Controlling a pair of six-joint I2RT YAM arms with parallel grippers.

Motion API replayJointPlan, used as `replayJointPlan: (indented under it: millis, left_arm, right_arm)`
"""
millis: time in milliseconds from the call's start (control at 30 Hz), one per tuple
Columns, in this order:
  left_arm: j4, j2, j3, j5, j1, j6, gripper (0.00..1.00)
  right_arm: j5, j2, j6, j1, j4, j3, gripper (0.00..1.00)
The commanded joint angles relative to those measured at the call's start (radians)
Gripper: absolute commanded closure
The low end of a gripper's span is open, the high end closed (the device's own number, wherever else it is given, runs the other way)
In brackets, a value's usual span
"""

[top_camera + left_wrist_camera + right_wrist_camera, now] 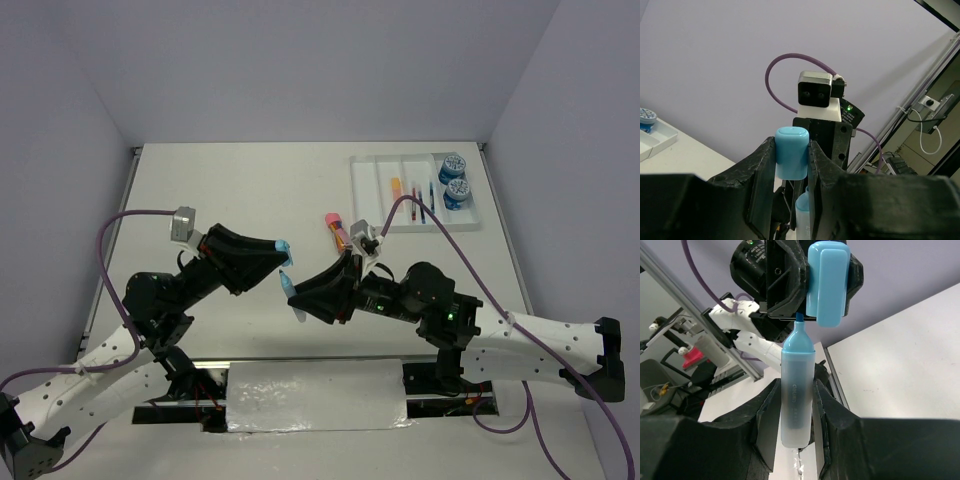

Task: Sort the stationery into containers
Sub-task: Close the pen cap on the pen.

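While the left gripper [276, 250] pinches a light-blue cap [284, 245] above the table [220, 180], the right gripper [303, 297] beside it clamps an uncapped light-blue marker [797, 390], tip toward the cap. A pink-capped marker [337, 232] lies near the white tray [368, 200], which holds pens [420, 202] and, in its rightmost compartment, two blue rolls [455, 178].

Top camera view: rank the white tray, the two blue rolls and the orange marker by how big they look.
1. White tray: by far the largest.
2. Far blue roll and near blue roll: they look alike, so they are tied.
3. Orange marker: smallest, a short thin sliver inside the tray.
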Motion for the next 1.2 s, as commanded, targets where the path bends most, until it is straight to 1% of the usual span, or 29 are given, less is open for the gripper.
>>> replayJointPlan:
  millis: [0, 100, 267, 800, 1167]
  left_arm:
    - [0.027, -0.011, 0.058, -0.019, -0.006, 0.027, 1.0]
    - [0.024, -0.009, 0.071, -0.012, -0.006, 0.032, 1.0]
    - [0.065, -0.014, 0.061, 0.011, -0.006, 0.018, 1.0]
    - [0.068, -0.032, 0.047, 0.021, -0.006, 0.023, 1.0]
    - [0.062, -0.049, 0.021, 0.017, -0.006, 0.032, 1.0]
  right_arm:
    - [0.037, 0.003, -0.026, 0.006, -0.005, 0.046, 0.92]
    - [0.04, -0.008, -0.023, 0.006, 0.01, 0.024, 0.92]
    - [0.035, -0.024, -0.033, 0.005, 0.03, 0.007, 0.92]
    - [0.023, -0.012, -0.033, -0.014, 0.03, 0.029, 0.92]
    - [-0.003, 0.02, -0.037, -0.022, 0.048, 0.082, 0.92]
